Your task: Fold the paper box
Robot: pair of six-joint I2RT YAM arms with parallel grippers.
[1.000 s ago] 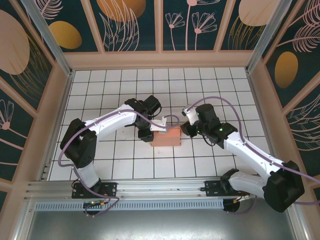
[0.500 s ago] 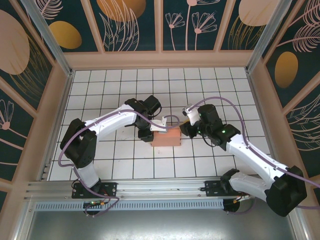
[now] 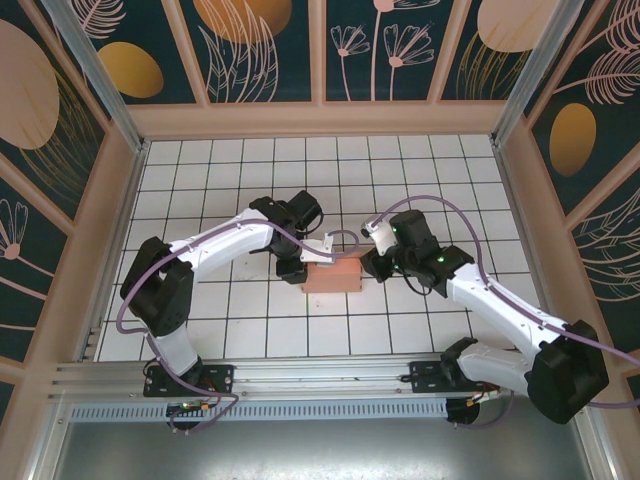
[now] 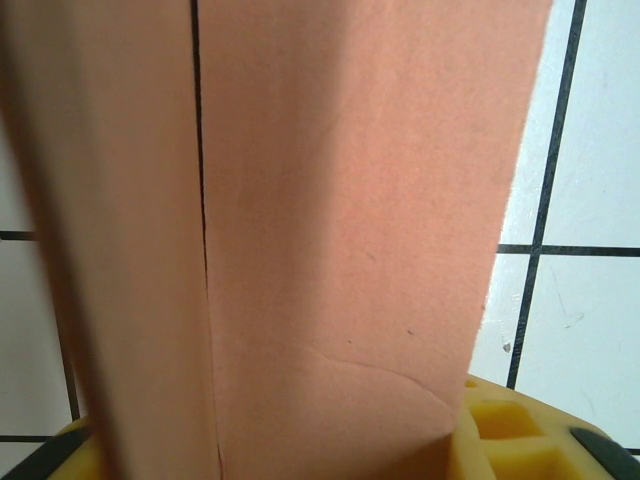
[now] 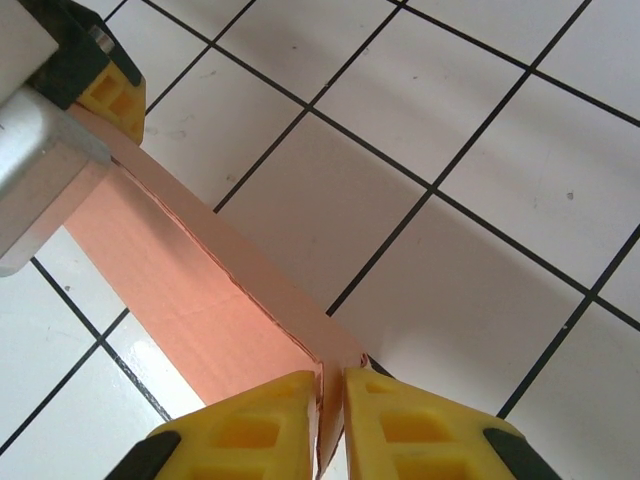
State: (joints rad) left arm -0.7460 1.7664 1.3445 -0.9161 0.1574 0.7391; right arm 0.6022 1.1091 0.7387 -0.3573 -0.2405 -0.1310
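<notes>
Pinching the paper box [image 5: 190, 300] by its near wall, the narrowed right tool [image 5: 333, 400] looks along its long axis toward the left tool [image 3: 308, 262], which clamps the far end.

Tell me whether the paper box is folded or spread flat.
Folded: the paper box is a compact block with a raised side wall, whose end the right gripper pinches.
</notes>
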